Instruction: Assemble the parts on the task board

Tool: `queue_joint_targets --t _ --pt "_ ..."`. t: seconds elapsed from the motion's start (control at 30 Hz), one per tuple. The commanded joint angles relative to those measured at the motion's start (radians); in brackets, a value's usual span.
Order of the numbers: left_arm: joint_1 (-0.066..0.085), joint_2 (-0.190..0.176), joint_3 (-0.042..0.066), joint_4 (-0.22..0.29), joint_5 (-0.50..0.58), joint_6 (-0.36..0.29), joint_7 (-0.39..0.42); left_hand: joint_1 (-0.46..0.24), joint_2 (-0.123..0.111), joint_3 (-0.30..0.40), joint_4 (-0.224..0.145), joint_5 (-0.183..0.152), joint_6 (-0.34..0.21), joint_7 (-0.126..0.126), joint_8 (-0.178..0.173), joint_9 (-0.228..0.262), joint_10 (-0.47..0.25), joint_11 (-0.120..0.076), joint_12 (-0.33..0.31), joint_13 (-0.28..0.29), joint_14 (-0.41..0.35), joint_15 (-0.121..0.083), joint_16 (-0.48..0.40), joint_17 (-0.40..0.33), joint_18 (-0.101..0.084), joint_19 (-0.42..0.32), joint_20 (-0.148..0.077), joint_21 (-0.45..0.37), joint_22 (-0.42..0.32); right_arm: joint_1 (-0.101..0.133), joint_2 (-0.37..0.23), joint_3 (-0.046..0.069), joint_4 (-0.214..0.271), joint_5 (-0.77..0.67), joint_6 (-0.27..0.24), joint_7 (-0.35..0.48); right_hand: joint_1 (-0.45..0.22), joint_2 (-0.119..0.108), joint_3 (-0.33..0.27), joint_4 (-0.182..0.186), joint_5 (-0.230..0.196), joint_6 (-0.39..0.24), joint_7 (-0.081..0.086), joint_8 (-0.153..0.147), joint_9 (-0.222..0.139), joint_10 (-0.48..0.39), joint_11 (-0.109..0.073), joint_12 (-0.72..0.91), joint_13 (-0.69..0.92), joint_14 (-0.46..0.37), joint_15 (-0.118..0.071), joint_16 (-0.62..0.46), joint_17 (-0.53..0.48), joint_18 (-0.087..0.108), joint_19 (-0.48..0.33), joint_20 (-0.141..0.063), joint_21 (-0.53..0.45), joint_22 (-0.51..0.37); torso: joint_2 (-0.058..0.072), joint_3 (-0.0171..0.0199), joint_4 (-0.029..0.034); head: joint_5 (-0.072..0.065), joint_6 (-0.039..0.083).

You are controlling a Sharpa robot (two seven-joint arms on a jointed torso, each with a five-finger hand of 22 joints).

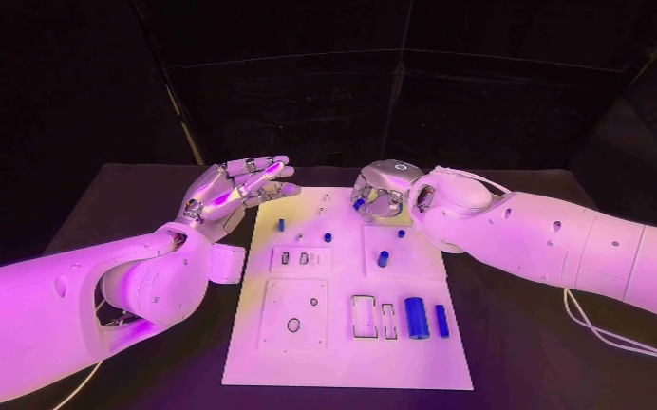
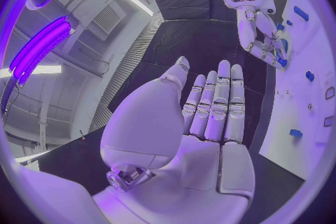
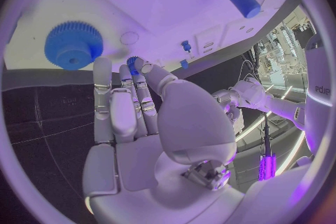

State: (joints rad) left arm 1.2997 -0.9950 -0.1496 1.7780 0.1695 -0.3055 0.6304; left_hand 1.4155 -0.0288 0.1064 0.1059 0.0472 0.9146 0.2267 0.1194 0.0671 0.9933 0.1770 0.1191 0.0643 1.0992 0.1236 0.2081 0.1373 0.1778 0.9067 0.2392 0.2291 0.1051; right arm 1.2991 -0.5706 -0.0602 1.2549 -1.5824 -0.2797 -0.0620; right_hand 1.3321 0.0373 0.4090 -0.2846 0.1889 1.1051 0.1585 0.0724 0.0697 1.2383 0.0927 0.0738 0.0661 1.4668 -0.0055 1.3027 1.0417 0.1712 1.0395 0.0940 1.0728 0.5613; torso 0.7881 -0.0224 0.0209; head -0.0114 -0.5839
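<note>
The white task board (image 1: 343, 353) lies in the middle of the black table. My right hand (image 1: 384, 192) hovers over its far edge, fingers curled, pinching a small blue toothed part (image 3: 131, 61) at its fingertips; the same part (image 1: 359, 204) peeks out under the hand in the head view. My left hand (image 1: 240, 187) floats at the board's far left corner, empty, with its fingers (image 2: 217, 101) stretched out straight. A large blue gear (image 3: 73, 45) sits on the board near the right hand. Two blue cylinders (image 1: 415, 318) lie side by side near the board's front right.
Small blue pegs (image 1: 328, 236) and an oblong blue piece (image 1: 384, 258) stand about the board's middle. Rectangular slots (image 1: 365, 317) and a plate with holes (image 1: 294, 315) mark its near half. A white cable (image 1: 603, 329) trails on the table at the right.
</note>
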Motion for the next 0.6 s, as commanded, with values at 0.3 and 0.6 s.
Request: queue_joint_targets --t 0.3,0.6 --pt "0.002 -0.001 0.001 0.004 -0.005 0.014 0.004 0.000 0.008 0.000 -0.006 -0.001 -0.001 0.016 -0.006 -0.002 -0.001 0.007 -0.004 0.000 0.001 0.006 -0.005 0.000 0.003 0.010 0.000 -0.002 -0.002 0.003 0.064 0.001 -0.062 0.019 -0.132 0.015 -0.005 -0.019 0.018 0.004 -0.003 0.008 0.000 -0.003 -0.001 0.019 -0.012 -0.002 0.004 0.020 -0.001 0.008 0.006 0.014 -0.010 0.002 0.012 0.004 0.007 -0.0013 0.0051 0.004 0.011" --pt "0.003 0.000 0.001 0.004 -0.005 0.015 0.004 0.000 0.008 -0.001 -0.007 -0.001 -0.002 0.017 -0.007 -0.002 -0.002 0.008 -0.005 0.000 0.002 0.006 -0.006 0.000 0.003 0.010 0.000 -0.003 -0.002 0.003 0.127 0.002 -0.130 0.029 -0.144 0.028 -0.015 -0.027 0.023 0.008 -0.006 0.003 0.001 -0.006 -0.002 0.015 -0.011 -0.005 0.003 0.020 0.000 0.010 0.008 0.014 -0.012 0.003 0.016 0.007 0.011 -0.0031 0.0079 0.009 0.014"
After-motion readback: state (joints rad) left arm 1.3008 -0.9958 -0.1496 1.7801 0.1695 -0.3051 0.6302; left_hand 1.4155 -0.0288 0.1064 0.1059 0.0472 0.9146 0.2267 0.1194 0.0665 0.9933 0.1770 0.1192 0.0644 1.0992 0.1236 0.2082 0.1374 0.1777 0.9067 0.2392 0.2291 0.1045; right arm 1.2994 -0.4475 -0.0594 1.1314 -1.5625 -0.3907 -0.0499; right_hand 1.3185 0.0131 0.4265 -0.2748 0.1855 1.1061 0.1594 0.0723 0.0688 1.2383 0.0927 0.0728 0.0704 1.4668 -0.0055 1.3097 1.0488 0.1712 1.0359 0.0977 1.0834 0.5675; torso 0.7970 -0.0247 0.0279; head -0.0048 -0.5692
